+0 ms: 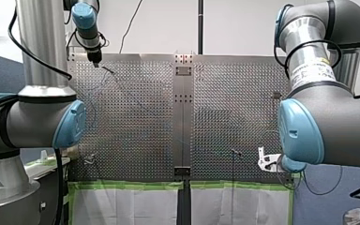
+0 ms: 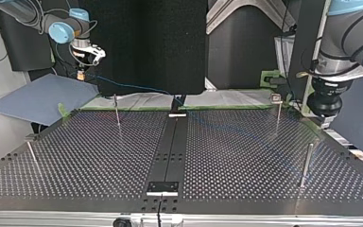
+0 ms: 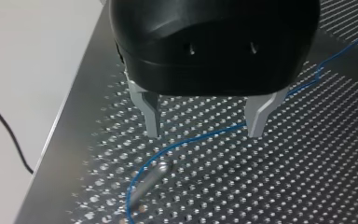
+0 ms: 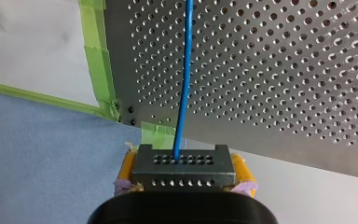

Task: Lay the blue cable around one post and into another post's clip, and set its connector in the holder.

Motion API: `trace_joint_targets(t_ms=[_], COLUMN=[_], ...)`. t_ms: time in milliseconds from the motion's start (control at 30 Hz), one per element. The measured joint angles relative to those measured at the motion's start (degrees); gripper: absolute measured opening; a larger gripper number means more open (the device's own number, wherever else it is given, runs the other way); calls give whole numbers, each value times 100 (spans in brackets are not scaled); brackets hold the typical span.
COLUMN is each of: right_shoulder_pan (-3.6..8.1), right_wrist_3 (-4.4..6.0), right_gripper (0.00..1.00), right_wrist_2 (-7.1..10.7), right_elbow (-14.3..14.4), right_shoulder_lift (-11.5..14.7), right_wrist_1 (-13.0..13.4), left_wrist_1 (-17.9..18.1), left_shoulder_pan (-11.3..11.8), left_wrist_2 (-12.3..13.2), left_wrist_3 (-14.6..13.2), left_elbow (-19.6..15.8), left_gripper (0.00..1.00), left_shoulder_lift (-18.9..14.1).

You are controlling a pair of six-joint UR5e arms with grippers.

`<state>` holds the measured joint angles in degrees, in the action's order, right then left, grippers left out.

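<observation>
My right gripper [image 4: 182, 173] is shut with its yellow pads on a grey perforated connector [image 4: 182, 161]. The blue cable [image 4: 184, 79] runs straight out of the connector over the plate's corner. In the top view that gripper [image 2: 81, 66] hangs off the table's far left corner, and the cable [image 2: 132, 86] slopes down onto the plate. My left gripper [image 3: 205, 126] is open just above the perforated plate. The cable [image 3: 191, 140] passes under its metal fingers and curves round a thin post [image 3: 153, 175]. In the top view it [image 2: 324, 119] hovers at the far right edge.
Thin posts stand on the plate in the top view: one far left [image 2: 116, 111], one far right with a clip on top [image 2: 277, 101], one near right [image 2: 306, 163], one near left [image 2: 32, 153]. A blue cloth [image 2: 38, 97] lies beyond the left corner. Green tape [image 4: 98, 51] lines the edge.
</observation>
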<state>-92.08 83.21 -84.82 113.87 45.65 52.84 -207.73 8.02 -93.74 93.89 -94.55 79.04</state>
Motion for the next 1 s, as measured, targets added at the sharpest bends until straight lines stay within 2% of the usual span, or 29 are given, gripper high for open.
trace_joint_targets(t_ms=[267, 1000], right_shoulder_pan=[-4, -21], right_wrist_3=[-4, -22], right_gripper=[0, 0], right_wrist_2=[4, 9], right_elbow=[0, 0], right_shoulder_lift=[-4, -7], right_wrist_1=[-1, -4], left_wrist_1=[-263, -280], left_shoulder_pan=[-6, -45], left_wrist_2=[-70, -135], left_wrist_3=[8, 11], left_elbow=[0, -1], left_gripper=[90, 90], left_shoulder_lift=[0, -9])
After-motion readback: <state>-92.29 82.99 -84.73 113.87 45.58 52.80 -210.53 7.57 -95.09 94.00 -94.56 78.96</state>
